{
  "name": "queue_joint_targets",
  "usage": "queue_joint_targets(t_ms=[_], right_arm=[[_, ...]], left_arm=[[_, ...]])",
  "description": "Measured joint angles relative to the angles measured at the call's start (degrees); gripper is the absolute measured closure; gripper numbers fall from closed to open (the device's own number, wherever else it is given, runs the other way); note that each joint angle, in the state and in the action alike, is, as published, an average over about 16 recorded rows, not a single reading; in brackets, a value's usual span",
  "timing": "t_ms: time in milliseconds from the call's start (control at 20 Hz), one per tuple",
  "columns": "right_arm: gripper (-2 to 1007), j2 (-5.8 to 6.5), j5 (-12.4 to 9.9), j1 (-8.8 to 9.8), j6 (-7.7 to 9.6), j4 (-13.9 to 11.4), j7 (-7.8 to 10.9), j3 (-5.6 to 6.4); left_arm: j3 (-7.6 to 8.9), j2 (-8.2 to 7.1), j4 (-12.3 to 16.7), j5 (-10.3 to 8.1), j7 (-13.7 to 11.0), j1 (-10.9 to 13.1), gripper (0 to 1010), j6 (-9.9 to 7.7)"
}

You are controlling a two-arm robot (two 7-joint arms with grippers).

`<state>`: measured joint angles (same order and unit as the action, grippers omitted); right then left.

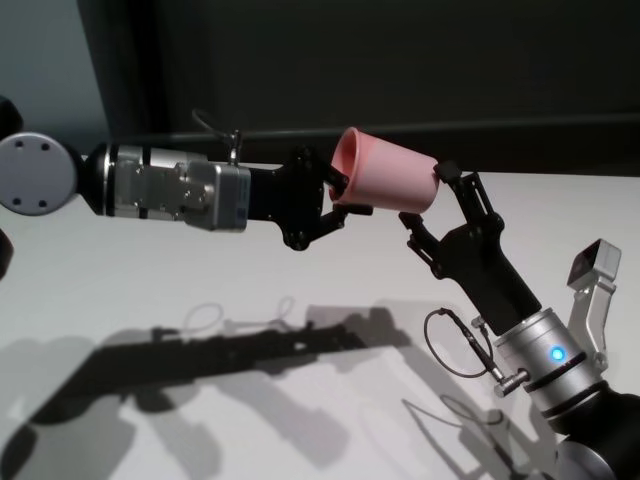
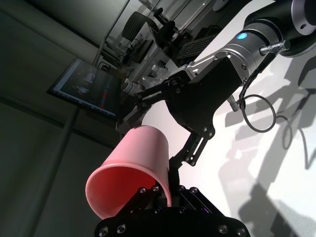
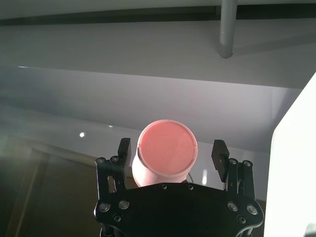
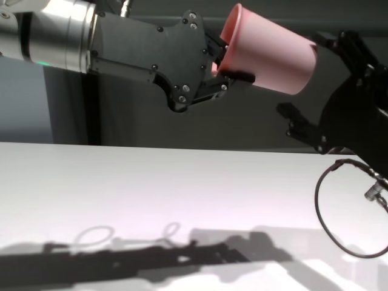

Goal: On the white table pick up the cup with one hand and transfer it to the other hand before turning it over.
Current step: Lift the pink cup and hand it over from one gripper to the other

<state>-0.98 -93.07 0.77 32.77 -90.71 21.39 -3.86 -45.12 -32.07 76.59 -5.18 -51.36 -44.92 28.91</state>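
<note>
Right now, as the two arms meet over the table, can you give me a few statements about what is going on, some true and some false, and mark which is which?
1. The cup is standing on the white table. False: it is held in the air, lying roughly on its side.
2. The left gripper is pinching the cup at its rim. True.
3. The right gripper is clamped shut on the cup. False: its fingers stand open on either side of the cup's closed bottom end.
4. The cup is pink. True.
5. The cup's open mouth faces the right gripper. False: its mouth faces the left gripper, its bottom the right one.
</note>
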Motion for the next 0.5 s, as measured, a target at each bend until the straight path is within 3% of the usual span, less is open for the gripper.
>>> queue_joint_targets(t_ms=[500], right_arm=[[3,0.56,-0.9,-0.31,-0.87,0.3,0.73,-1.47]], left_arm=[[0.0,0.0,0.0,0.0,0.0,0.0,962,0.0]])
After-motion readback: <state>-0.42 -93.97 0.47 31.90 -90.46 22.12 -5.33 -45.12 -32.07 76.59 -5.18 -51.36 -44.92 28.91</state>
